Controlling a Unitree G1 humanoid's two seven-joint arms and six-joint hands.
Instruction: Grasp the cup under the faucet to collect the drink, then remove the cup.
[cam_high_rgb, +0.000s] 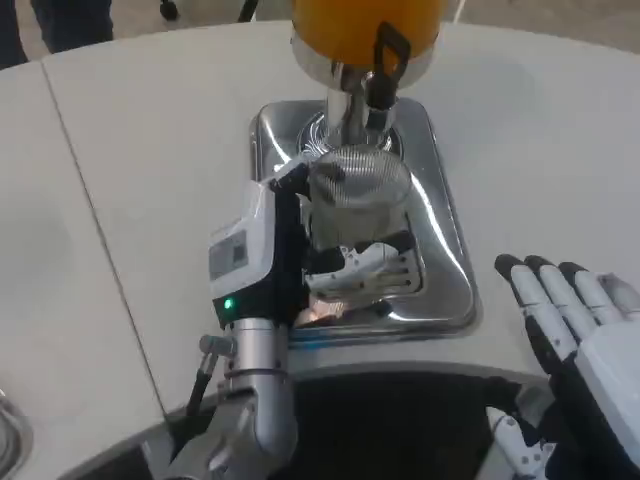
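- While the cup (358, 190) stands upright on the steel tray (445, 240), directly below the faucet (383, 70), I see my left hand (330, 265) wrapped around it.
- My right hand (580, 325) rests apart, fingers spread, holding nothing.

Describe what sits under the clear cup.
The clear textured cup stands on the shiny steel drip tray. The left robot hand, gripping it, covers its base.
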